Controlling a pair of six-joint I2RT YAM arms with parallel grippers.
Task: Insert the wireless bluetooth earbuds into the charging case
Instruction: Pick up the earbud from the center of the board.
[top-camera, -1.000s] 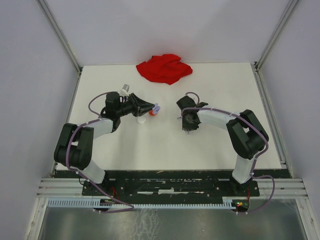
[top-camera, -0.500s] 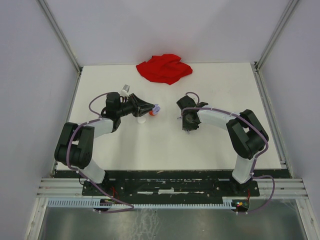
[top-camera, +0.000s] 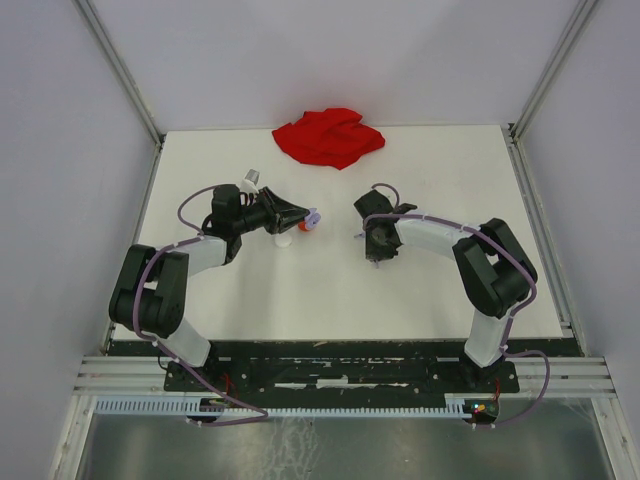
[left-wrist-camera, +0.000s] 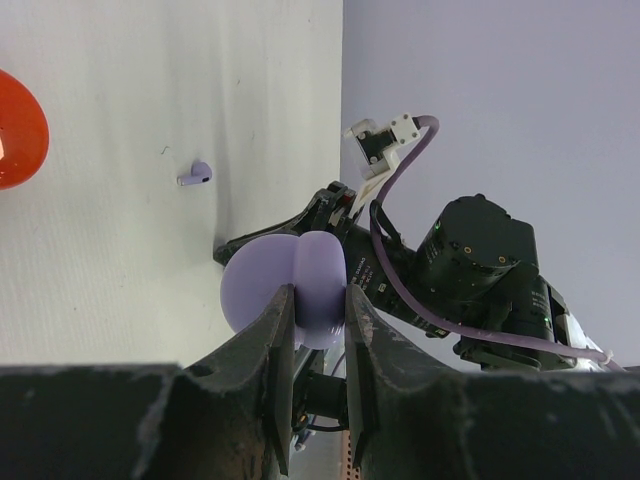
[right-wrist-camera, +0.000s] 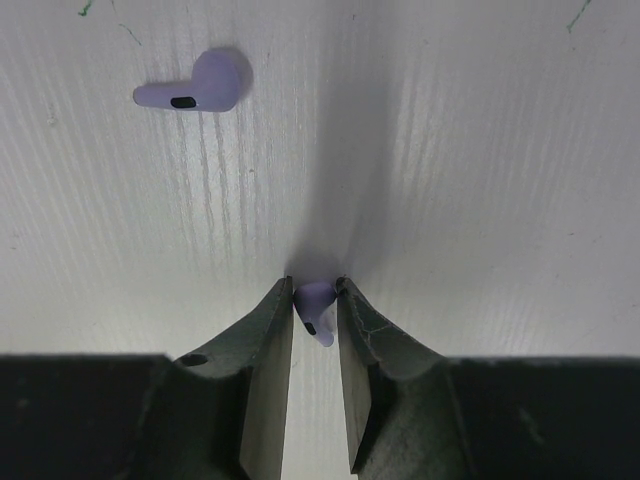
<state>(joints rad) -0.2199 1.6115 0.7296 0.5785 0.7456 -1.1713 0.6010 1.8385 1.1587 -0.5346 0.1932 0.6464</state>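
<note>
**Observer:** What has moved since a second ago?

**Operator:** Nothing I can make out from overhead. Both arms sit as they did.

**Observer:** What is your right tool doing?

**Operator:** My right gripper (right-wrist-camera: 314, 287) is nearly closed. Its two fingers pinch a lavender earbud (right-wrist-camera: 316, 308) from both sides, down at the white table (right-wrist-camera: 480, 150).

**Observer:** And the left?

**Operator:** My left gripper (left-wrist-camera: 318, 300) is clamped tight on a lavender charging case (left-wrist-camera: 255, 285) and points toward the right arm.

**Observer:** Anything else?

**Operator:** A second lavender earbud (right-wrist-camera: 195, 88) lies loose on the table, apart from the right fingers. A red round disc (left-wrist-camera: 15, 130) shows at the edge of the left wrist view.
</note>
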